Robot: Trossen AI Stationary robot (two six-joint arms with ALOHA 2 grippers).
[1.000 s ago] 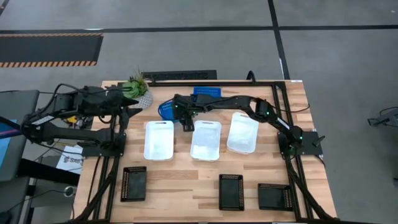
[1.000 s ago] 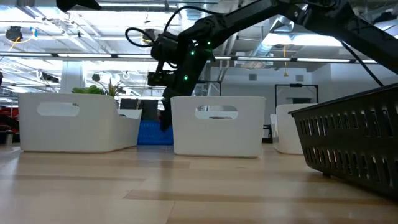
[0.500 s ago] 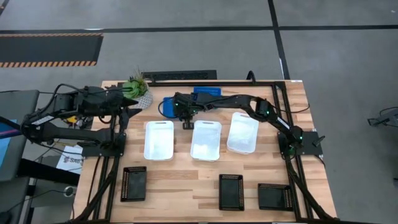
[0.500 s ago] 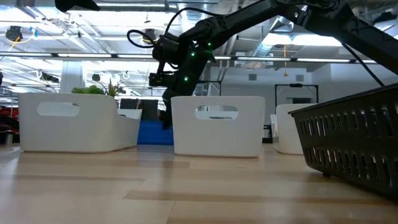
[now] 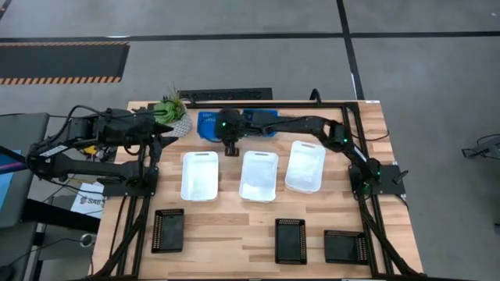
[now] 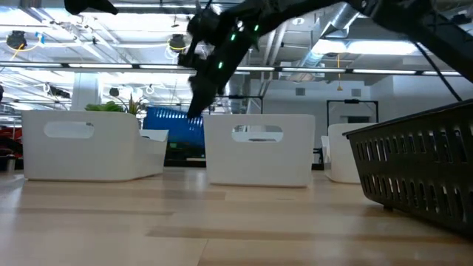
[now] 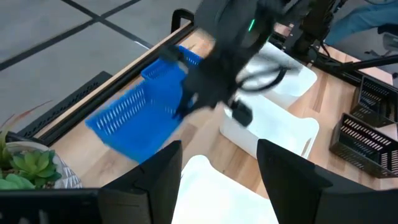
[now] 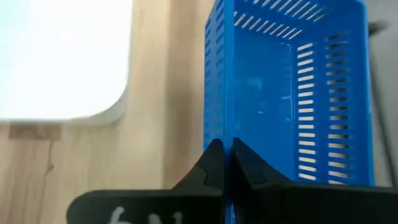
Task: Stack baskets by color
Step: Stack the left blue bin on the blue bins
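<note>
Right end effector (image 8: 225,163) pinches one wall of a raised blue basket (image 8: 289,93); that thin grip could slip.

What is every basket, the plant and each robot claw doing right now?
Blue basket: lifted off the table, pinched by its wall.
Right claw: shut on the blue basket's wall.
Left claw: open, empty, waiting near the plant.
White baskets: three side by side, resting on the table, unstacked.
Black baskets: three apart along the near edge, unstacked.
Plant: upright at the table's back corner.
</note>
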